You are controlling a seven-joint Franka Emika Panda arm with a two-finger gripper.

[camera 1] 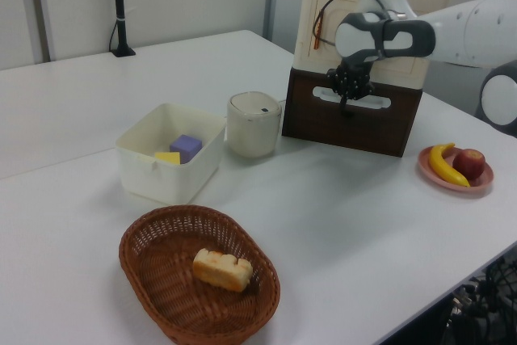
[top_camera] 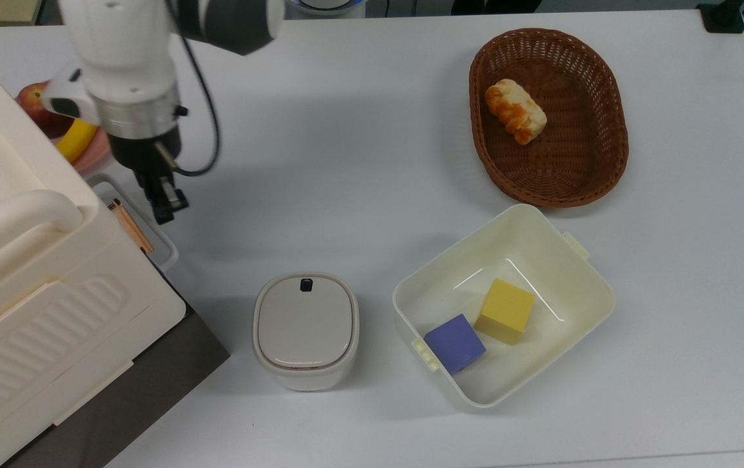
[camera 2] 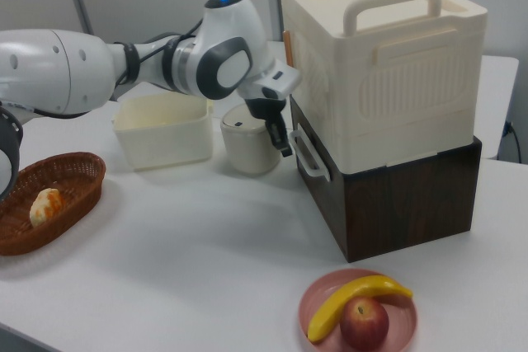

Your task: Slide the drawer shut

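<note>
Drawer (camera 2: 326, 172): I am judging it fully seated, dark front panel flush with the cabinet base at the top view's left edge, white loop handle (camera 2: 307, 157) projecting. Tool (top_camera: 164, 209): I am holding it just beside that handle, not gripping; it is shut. Remaining: I am reckoning only withdrawal.

No text, label, brand, number or sign can be read on any surface in the top, left or right views.
</note>
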